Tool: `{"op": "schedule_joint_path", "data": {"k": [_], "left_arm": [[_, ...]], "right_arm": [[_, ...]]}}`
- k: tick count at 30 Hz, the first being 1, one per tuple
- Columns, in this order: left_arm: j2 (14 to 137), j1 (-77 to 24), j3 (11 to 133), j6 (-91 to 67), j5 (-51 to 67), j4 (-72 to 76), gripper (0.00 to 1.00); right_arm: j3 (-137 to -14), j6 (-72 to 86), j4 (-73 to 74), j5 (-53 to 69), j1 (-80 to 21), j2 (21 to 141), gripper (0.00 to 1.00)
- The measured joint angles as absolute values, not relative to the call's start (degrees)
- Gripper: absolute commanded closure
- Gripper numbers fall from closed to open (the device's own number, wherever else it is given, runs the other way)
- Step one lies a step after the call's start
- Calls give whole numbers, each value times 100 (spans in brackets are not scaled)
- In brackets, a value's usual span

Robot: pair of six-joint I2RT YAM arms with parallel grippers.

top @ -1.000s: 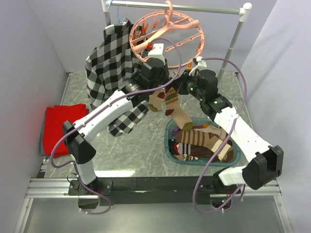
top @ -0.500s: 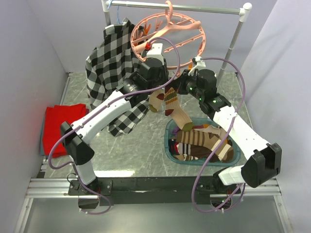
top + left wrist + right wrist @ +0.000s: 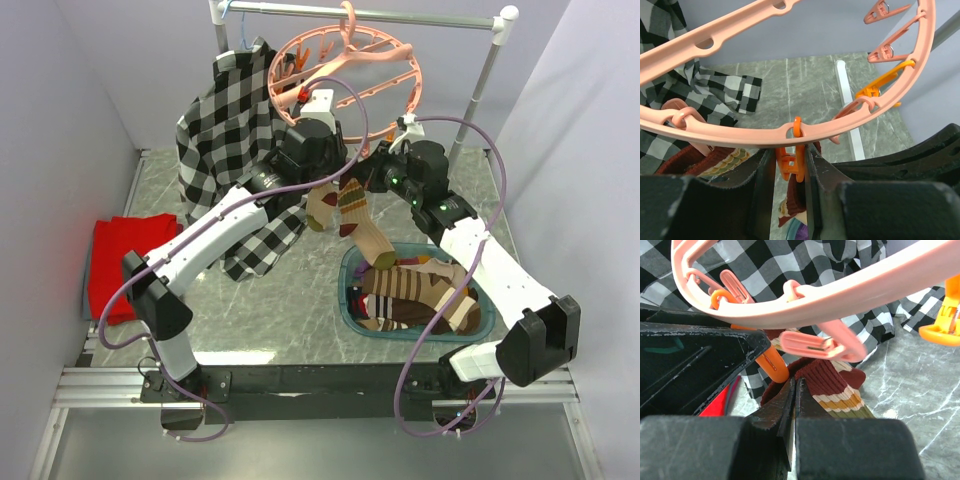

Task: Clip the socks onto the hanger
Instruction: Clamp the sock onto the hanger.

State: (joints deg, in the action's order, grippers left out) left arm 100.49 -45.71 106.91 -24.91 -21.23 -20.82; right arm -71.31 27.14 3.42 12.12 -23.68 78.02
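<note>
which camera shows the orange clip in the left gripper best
Left wrist: the orange clip sits centre, squeezed in the left gripper under the hanger ring. Top external gives at most a speck; right wrist only part.

Place: a robot lab test cell, dressed up as a laundry corner.
Enclosure: plain pale panels (image 3: 60, 150) stand at the left, far and right sides of the marble-patterned tabletop (image 3: 290, 300).
Mounting: a bare aluminium frame (image 3: 100, 385) runs along the tabletop's near edge, with two robot arms (image 3: 215, 235) fixed there.
Wiring: purple cables (image 3: 125, 300) loop loose above the tabletop.
Props: at the tabletop's far edge a metal rail (image 3: 400, 15) carries a pink hanger (image 3: 400, 85) and a plaid shirt (image 3: 225, 130). On its right half sits a teal basket (image 3: 350, 290) of socks (image 3: 420, 295), and at its left edge a red cloth (image 3: 115, 260).
</note>
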Motion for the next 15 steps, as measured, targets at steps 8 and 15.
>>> {"op": "schedule_joint_path", "data": {"k": [8,15], "left_arm": [[10020,-4552,10650,-2491,-1984,-2045,99],[10020,-4539,10584,-2486,-1935,-2027,99]], "right_arm": [[-7131,2716,336,1256,-2368,7815,100],[-7133,2720,314,1269,-2335,7815,100]]}}
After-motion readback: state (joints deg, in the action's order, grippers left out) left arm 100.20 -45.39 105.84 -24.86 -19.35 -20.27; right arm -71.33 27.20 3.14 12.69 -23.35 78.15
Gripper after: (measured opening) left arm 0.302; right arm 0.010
